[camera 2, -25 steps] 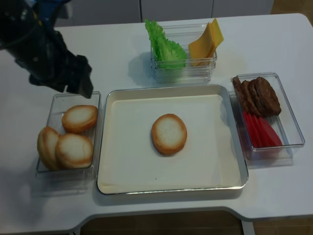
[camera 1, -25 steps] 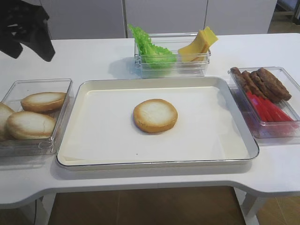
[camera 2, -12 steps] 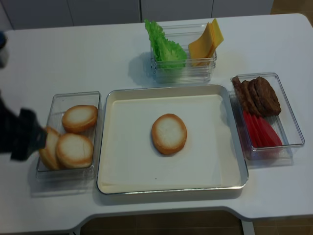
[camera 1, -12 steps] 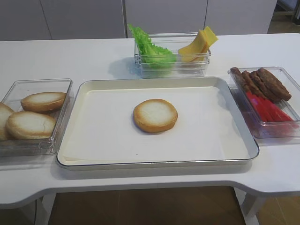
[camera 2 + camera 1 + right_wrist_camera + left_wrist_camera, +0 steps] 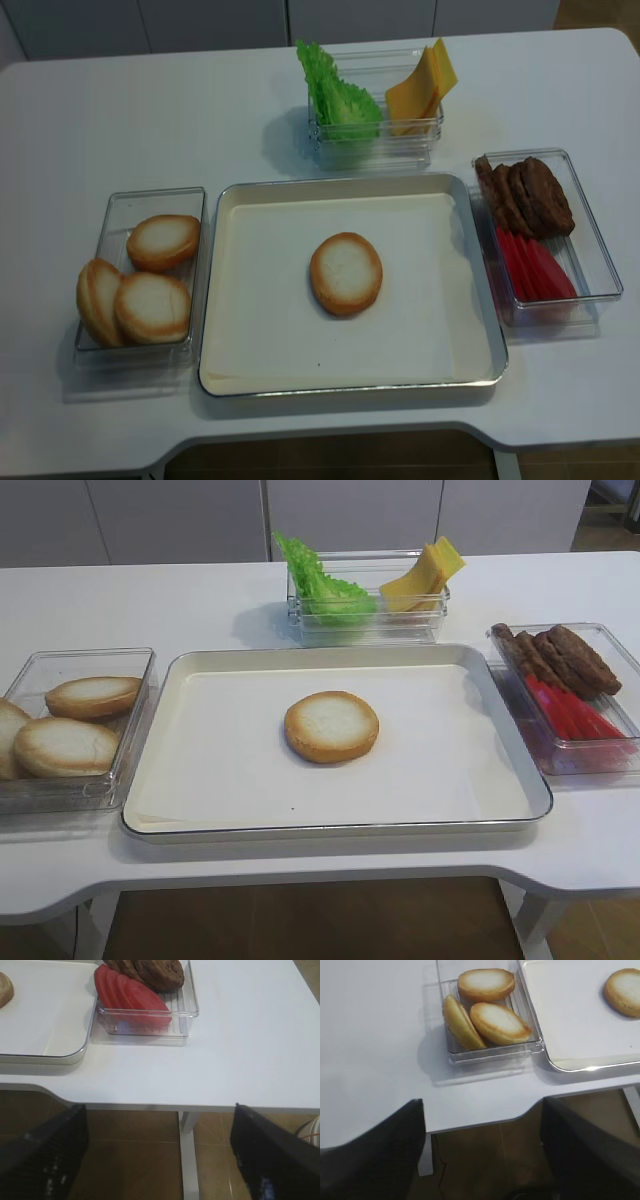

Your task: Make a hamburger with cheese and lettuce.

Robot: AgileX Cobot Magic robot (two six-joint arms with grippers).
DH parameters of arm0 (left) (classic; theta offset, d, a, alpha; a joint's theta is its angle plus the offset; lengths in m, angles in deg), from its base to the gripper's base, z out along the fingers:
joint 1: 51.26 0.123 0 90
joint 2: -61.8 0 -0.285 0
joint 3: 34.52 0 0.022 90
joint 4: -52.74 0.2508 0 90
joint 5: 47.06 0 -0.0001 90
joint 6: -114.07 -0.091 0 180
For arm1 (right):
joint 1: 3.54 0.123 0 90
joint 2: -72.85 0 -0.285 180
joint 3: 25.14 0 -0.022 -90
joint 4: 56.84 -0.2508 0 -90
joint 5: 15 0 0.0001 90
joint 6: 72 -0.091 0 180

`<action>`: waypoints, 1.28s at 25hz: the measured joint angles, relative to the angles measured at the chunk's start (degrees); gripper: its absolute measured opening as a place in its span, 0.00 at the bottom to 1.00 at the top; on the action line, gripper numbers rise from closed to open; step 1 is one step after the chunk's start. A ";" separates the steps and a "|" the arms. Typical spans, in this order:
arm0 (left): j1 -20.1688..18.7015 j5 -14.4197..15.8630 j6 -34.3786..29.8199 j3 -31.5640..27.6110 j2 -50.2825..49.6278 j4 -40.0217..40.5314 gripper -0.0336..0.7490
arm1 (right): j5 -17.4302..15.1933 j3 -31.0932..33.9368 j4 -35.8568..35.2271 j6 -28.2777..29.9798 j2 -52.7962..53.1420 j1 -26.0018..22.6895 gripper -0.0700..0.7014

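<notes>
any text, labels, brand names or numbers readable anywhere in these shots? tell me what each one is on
None: no word, label, brand, number or sign can be read in any view.
The clear containers, the metal tray and the white table show plain, unmarked surfaces.
The bun half, lettuce, cheese, patties and red slices carry no packaging.
The dark jaws at the bottom of both wrist views are blurred; no marking can be made out there.

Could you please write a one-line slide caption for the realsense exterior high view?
One toasted round bun half on a metal tray, ringed by clear tubs of buns, frilly green lettuce, yellow-orange cheese slices, patties.
</notes>
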 joint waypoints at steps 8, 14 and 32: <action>0.00 0.47 -0.34 -7.52 12.28 0.11 0.73 | 0.00 0.00 0.00 0.00 0.00 0.00 0.99; 0.04 0.56 -0.85 -12.36 19.74 -0.41 0.73 | 0.00 0.00 0.00 0.00 0.00 0.00 0.99; 0.13 -2.81 -10.97 -20.40 24.48 -7.69 0.73 | 0.00 0.00 0.00 0.00 0.00 0.00 0.99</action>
